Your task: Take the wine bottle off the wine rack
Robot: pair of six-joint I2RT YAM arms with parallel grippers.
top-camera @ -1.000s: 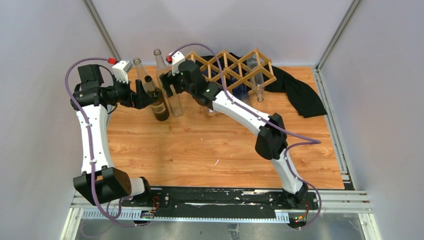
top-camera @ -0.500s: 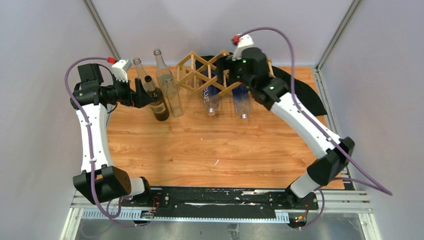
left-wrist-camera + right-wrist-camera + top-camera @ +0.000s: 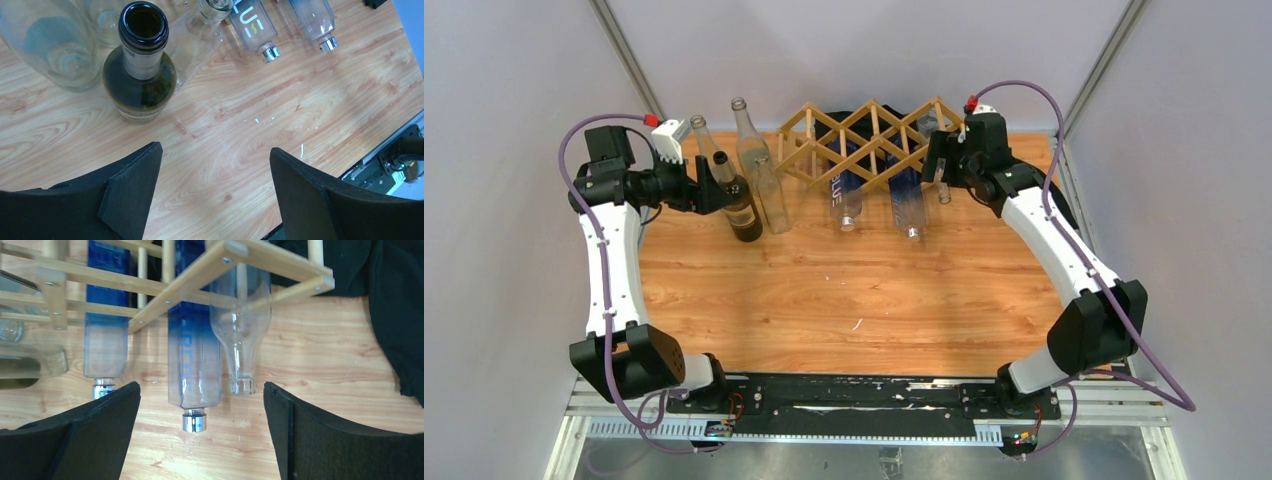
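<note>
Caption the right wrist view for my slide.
Open right gripper faces the clear wine bottle in the wine rack.

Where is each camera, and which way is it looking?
Top external: high behind the arms, looking down on table, wine rack, both arms.
Left wrist: above the dark bottle, looking down; left gripper shows.
Right wrist: low, facing the rack's bottles; right gripper shows.
Shared: both wrist views see the two blue bottles.

Swung from the left end of the wine rack across to its right end, with the right hand now spread wide before the clear bottle there
</note>
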